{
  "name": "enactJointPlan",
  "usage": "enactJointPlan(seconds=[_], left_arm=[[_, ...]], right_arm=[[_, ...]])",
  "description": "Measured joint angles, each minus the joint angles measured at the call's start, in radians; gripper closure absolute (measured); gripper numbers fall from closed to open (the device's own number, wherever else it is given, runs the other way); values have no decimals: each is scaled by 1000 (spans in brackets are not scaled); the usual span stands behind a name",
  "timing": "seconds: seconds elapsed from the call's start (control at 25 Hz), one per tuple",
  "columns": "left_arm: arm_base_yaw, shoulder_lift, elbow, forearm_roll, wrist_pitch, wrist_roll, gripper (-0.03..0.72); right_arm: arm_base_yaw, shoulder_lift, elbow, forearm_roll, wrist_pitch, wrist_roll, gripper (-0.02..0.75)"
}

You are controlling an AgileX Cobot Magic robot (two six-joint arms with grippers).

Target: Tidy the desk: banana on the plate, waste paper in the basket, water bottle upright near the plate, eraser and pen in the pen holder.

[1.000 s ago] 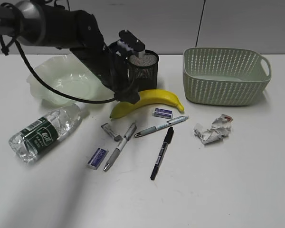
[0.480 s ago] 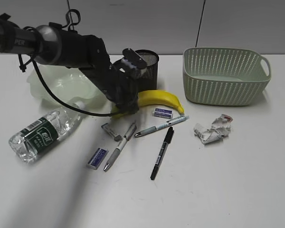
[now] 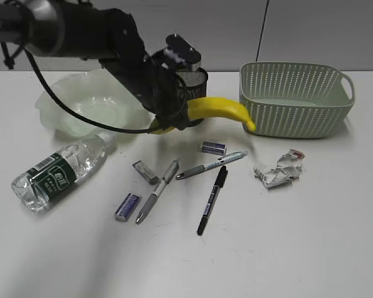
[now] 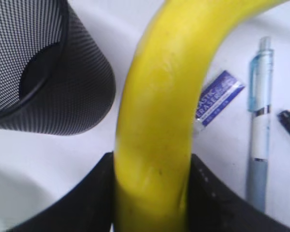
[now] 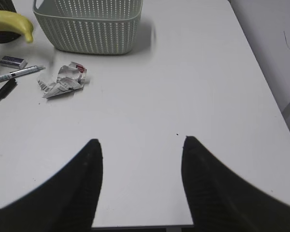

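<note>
My left gripper (image 3: pixel 171 118) is shut on the yellow banana (image 3: pixel 221 109) and holds it above the desk (image 3: pixel 286 248), in front of the black mesh pen holder (image 3: pixel 196 84). The left wrist view shows the banana (image 4: pixel 154 111) between the jaws (image 4: pixel 152 188). The pale green wavy plate (image 3: pixel 81 112) lies left of the gripper. The water bottle (image 3: pixel 56 174) lies on its side. Erasers (image 3: pixel 214 148) (image 3: pixel 127 206) and pens (image 3: pixel 211 165) (image 3: pixel 156 190) (image 3: pixel 211 199) lie on the desk. The waste paper (image 3: pixel 278 169) lies below the green basket (image 3: pixel 295 99). My right gripper (image 5: pixel 140 159) is open and empty.
A small grey item (image 3: pixel 145 172) lies beside the silver pen. In the right wrist view the desk's right edge (image 5: pixel 266 87) and near edge run close to the gripper, with the basket (image 5: pixel 87 24) and the waste paper (image 5: pixel 63 81) far left.
My left gripper closed on the banana and lifted it off the desk. The banana now hangs raised, its right tip near the basket. Nothing else moved.
</note>
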Motion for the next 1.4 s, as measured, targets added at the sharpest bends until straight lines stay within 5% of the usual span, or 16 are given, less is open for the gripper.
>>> enactJointPlan(seconds=[0.32,0.52,0.76,1.2,1.4], left_arm=[[37,-221,0,63,61,-100,378],[207,-275,0,97,52,-228,378],[378,-195,0,105,92,-245,378],[406,-68,0,149,117,-289,373],[407,-104,0,150,137,-304,203]], right_arm=[[0,0,0,0,0,0,315],[0,0,0,0,0,0,316],[0,0,0,0,0,0,316],[0,0,0,0,0,0,315],[0,0,0,0,0,0,316]])
